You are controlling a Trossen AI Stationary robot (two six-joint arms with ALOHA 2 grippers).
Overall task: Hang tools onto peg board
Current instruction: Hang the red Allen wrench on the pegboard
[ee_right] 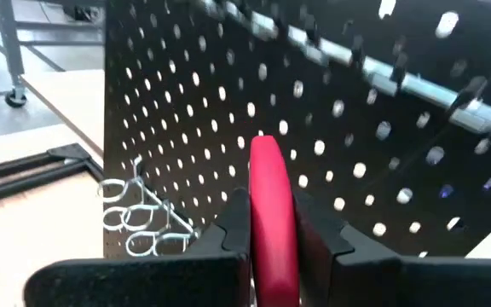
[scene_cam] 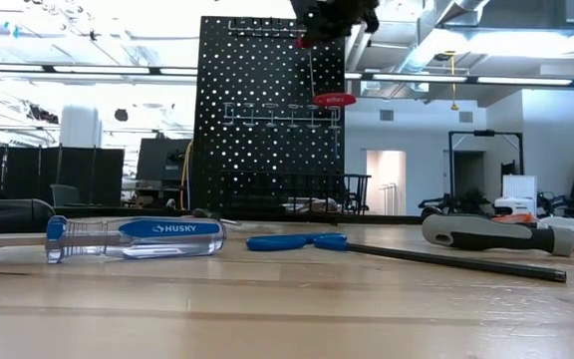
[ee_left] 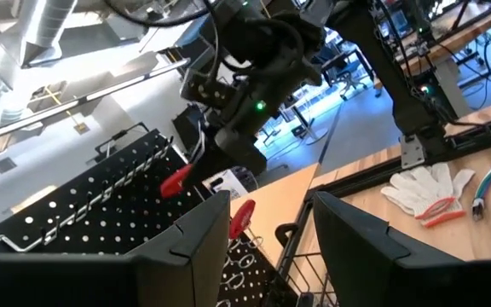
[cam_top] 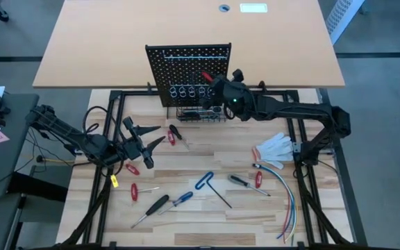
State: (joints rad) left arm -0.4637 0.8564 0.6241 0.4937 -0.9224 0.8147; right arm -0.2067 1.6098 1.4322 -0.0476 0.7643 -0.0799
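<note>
At the near edge of the bench lie the loose tools: a black-handled screwdriver (cam_top: 155,206) and a small blue-handled one (cam_top: 182,199) near the middle, a blue-handled hex key (cam_top: 205,182) just beyond them, and small red-handled pieces (cam_top: 133,190) toward the near-left corner. A clear-and-blue screwdriver (scene_cam: 133,237) lies flat across the low view. All look light, stiff and hard; the moulded handles are the sensible place to pinch, since the thin steel shafts would probably slip between flat pads. The coloured wires (cam_top: 283,201) and a white glove (cam_top: 275,148) sit by the right edge.

The left gripper (cam_top: 146,144) hovers over the left side of the bench with its jaws partly open and nothing between them.

Farther back, the right gripper (cam_top: 217,87) is up against the face of the peg board (cam_top: 186,62), which stands at the far edge. Its jaws are closed narrowly on a red-handled tool (ee_right: 271,217), gripped on the handle. The handle's long axis runs roughly level, the rounded end pointing out ahead of the fingers. Another red-capped screwdriver (scene_cam: 334,99) already sits in the ring holders (cam_top: 189,91), shaft down. I judge that the held tool is being lined up over a ring; being so light, it could easily pivot in the pinch if it catches a rim. The wire basket (cam_top: 201,113) sits at the board's foot.
</note>
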